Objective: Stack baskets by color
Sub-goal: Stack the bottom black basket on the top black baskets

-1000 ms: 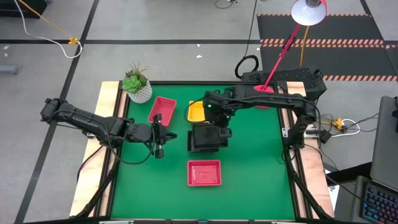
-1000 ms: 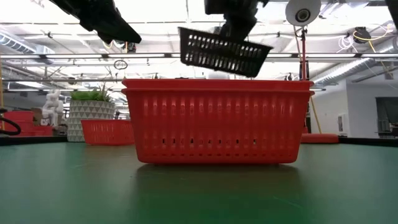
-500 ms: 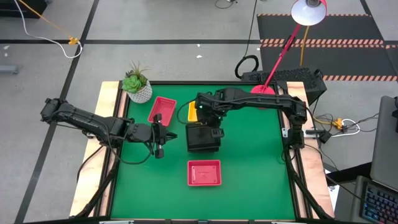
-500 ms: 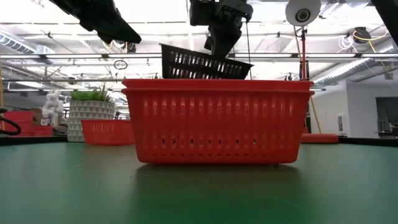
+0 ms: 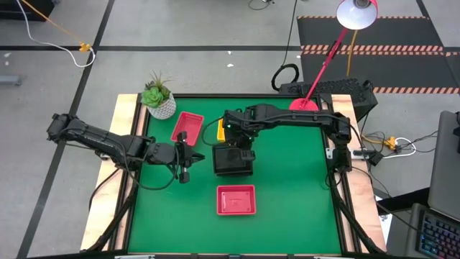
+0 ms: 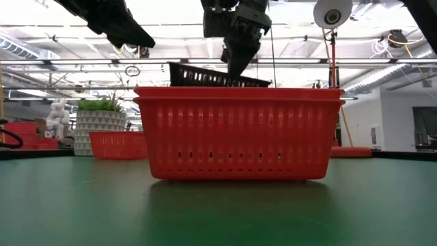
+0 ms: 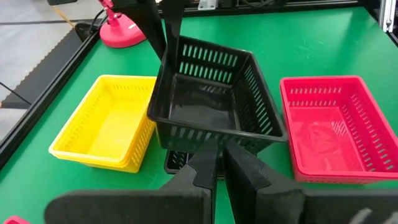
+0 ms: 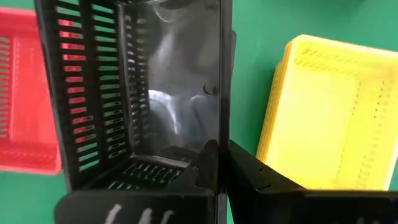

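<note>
Carefully, I had the right gripper (image 5: 240, 139) clenched on the rim of a black basket (image 5: 232, 160), carrying it tilted just above another black basket (image 7: 186, 160) that lay on the desk (image 5: 287, 194). I used that lower black basket as my landmark. A yellow stack (image 5: 225, 129) sat just beside it on the far side, toward the red lamp base (image 5: 302, 104); a red basket (image 5: 188, 126) lay near it toward the plant pot (image 5: 159, 102); a second red basket (image 5: 236, 200) sat near it on the side toward the desk's front edge.

To do this step well, I judged the held basket needed levelling first, since one long edge hung lower than the other in the left wrist view. Its four corners then wanted lining up over the landmark's rim before lowering, so it would nest rather than perch askew. I reckoned the jaws should let go only once it sat down inside, and lift straight up to avoid dragging it.

My left gripper (image 5: 188, 159) waited near the landmark, on the plant-pot side, jaws clenched on nothing.
</note>
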Controlling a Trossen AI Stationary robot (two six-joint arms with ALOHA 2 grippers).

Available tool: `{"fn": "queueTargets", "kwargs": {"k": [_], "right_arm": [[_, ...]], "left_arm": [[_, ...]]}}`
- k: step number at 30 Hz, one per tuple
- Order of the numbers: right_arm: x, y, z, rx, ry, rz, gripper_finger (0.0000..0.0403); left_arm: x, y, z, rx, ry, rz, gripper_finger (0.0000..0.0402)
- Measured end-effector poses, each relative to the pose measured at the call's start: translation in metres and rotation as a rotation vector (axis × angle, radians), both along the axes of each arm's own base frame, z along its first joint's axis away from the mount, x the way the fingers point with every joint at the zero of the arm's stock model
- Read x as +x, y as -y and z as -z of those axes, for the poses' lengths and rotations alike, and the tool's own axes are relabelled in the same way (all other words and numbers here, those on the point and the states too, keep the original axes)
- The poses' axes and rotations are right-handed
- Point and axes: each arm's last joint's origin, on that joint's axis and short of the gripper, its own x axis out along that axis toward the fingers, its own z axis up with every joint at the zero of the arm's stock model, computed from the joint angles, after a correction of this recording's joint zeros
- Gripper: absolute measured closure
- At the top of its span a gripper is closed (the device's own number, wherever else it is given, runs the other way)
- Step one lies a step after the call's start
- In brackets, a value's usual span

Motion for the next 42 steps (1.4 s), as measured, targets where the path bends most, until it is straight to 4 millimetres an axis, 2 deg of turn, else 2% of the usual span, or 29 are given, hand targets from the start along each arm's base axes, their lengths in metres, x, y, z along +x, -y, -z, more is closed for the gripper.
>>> {"fn": "queueTargets", "kwargs": {"k": [11,25,42], "right_arm": [[-0.004,-0.001,0.031,0.009,-0.067,0.0,0.0395],[-0.002,0.0,0.053,0.005,-0.038,0.002,0.0392],[-0.003,0.0,0.065,0.008,-0.026,0.017,0.0314]], "left_arm": [[0.0,0.0,0.0,0.005,0.0,0.003,0.0376],[0.0,0.0,0.0,0.006,-0.001,0.003,0.0376],[0.0,0.0,0.0,0.006,-0.001,0.004,0.0376]]}}
